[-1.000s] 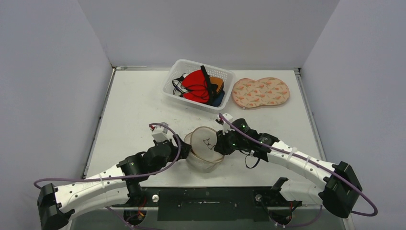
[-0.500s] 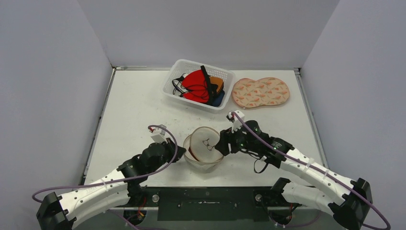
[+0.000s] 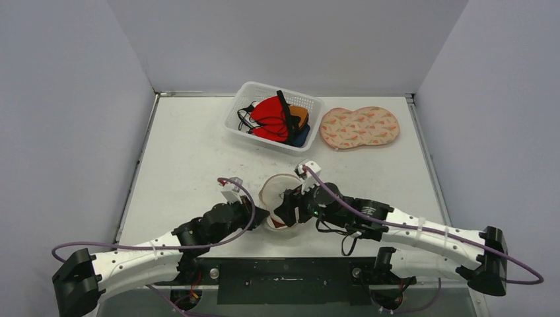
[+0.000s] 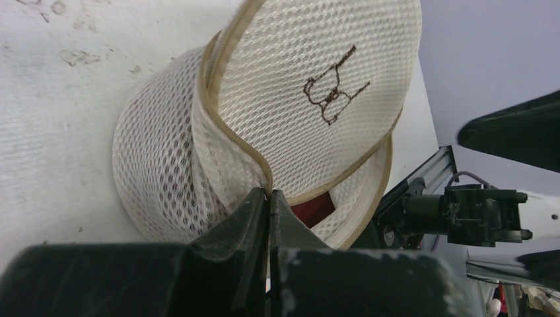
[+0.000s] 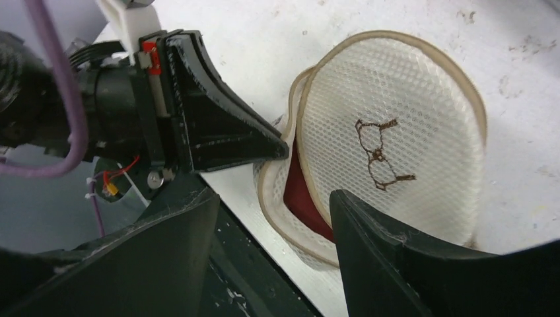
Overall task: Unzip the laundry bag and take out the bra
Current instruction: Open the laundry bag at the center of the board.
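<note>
The laundry bag point(image 4: 277, 99) is cream open-mesh cloth edged in smooth tan tape. The bra point(image 5: 302, 195) is smooth dark-red cloth. The left claw point(image 4: 267, 196) is matt black plastic, the table point(image 4: 59, 99) matt, scuffed white.

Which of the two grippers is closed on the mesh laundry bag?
The left gripper: it pinches the beige rim of the laundry bag. The right gripper is open, fingers apart at the bag's opening.

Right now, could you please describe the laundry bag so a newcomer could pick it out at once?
On the white table, look to the middle of the near edge. The laundry bag is the small round cream mesh drum there; unlike the white basket behind it, its lid carries a brown stitched drawing.
</note>
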